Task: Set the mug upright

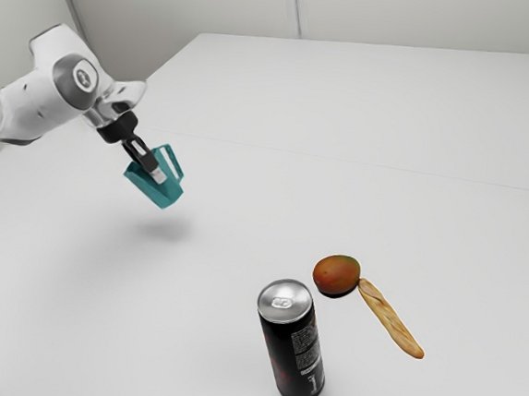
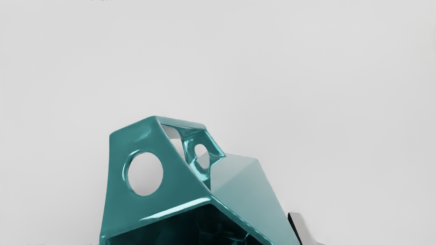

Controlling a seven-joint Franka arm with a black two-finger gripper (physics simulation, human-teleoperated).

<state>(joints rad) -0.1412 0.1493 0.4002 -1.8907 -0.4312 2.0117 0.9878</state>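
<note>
Nearest the camera, a tall black metal drink can with a silver top [image 1: 293,344] stands upright on the white table [image 1: 187,339]; it serves here as my landmark. Toward the exterior view's right of the can lies a long golden-brown baguette [image 1: 390,318]. Just beyond the can is a rounded red-orange mango [image 1: 336,274], close to the baguette's nearer-to-mango end; contact between the two cannot be judged.

Well beyond the can, toward the exterior view's left, the glossy teal faceted mug [image 1: 168,192] hangs tilted above its shadow, off the table. My black two-finger gripper [image 1: 160,177] is clenched on it, judging by its raised position; one grey finger [image 2: 301,224] lies along its outer wall, while the opposite contact is hidden. The mug's mouth opens toward the wrist camera, and its angular handle [image 1: 177,161] juts up and away.

The step in hand, as I judge it: levelling the mug. I should rotate my wrist slowly while clear of the surface, bring the base flat, then lower straight down. Releasing on an edge could let the mug topple; a fast turn could make it slip. I should open only once the base sits fully.
</note>
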